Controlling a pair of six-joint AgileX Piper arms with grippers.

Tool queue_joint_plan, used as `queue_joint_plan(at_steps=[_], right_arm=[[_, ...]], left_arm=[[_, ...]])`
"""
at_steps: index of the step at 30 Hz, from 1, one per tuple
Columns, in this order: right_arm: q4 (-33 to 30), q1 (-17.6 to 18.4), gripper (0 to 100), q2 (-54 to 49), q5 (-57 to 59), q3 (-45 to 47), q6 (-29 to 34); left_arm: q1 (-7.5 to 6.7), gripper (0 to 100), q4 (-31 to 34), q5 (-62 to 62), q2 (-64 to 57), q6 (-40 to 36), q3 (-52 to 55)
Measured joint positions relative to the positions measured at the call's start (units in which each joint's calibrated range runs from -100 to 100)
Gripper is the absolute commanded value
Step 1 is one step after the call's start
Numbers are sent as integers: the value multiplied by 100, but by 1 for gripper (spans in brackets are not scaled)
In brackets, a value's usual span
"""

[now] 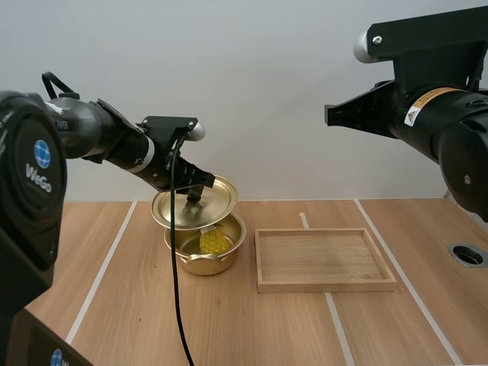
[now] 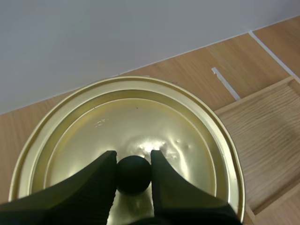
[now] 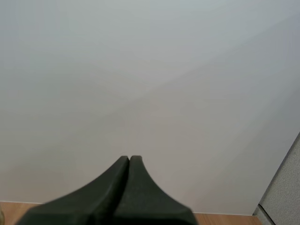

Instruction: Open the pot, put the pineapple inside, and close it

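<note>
Pinches the lid (image 2: 140, 117) by its knob (image 2: 133, 174) between the left fingers (image 2: 89, 187), tilted for closing over the pot (image 1: 200, 264) just beneath them, with the pineapple (image 1: 213, 242) already inside. Holds the right fingers (image 3: 112, 192) pressed together, empty, well clear.

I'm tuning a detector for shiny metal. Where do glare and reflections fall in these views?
Left wrist view: a white hotspot on the lid, just beyond the knob that the left gripper pinches. High view: the pot glows yellow inside around the pineapple, with no hard glare. Right wrist view: no glare on the right gripper, its matte fingers shut.
</note>
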Motion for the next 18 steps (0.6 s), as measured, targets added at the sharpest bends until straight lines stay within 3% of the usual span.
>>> queue_joint_plan(at_steps=[18], right_arm=[[0,0,0,0,0,0,0]], left_arm=[[0,0,-125,42,138,341,195]])
